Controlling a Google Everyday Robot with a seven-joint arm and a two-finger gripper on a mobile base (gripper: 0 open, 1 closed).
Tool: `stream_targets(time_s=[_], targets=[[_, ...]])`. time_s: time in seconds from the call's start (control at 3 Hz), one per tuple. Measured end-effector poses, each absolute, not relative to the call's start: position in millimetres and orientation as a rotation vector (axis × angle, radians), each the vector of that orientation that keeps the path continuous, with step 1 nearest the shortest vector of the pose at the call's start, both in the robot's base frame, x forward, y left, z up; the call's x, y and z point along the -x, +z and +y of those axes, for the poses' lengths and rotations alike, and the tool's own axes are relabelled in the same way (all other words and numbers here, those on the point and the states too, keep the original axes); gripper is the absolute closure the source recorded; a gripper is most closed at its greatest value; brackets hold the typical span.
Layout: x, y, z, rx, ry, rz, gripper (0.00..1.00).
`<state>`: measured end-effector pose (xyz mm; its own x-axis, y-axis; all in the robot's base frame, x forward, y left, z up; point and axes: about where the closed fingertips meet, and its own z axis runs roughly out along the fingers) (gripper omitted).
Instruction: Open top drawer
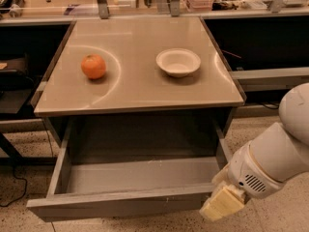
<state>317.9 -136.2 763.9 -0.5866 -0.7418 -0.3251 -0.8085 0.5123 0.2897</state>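
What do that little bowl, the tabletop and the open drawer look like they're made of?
Bowl: off-white, matte, plastic or ceramic; can't tell which. Tabletop: smooth beige laminate, probably, given the soft glare streaks. Top drawer: likely grey painted metal, with thin flat walls and pale scratches. Gripper, at the drawer's front corner: pale yellowish, maybe rubber or plastic.

Tabletop (135,83) smooth beige with a soft sheen; bowl (178,62) smooth matt white. Top drawer (120,203) matt grey, metal-looking, plain inside. Gripper (222,204), at the drawer's front right corner, dull pale yellow below the glossy white plastic arm (275,161).
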Motion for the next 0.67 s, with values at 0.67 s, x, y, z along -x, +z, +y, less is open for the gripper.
stream_targets(time_s=[0.67], targets=[[-318.4,765.6,-136.0,1.339,0.619,2.587,0.00]])
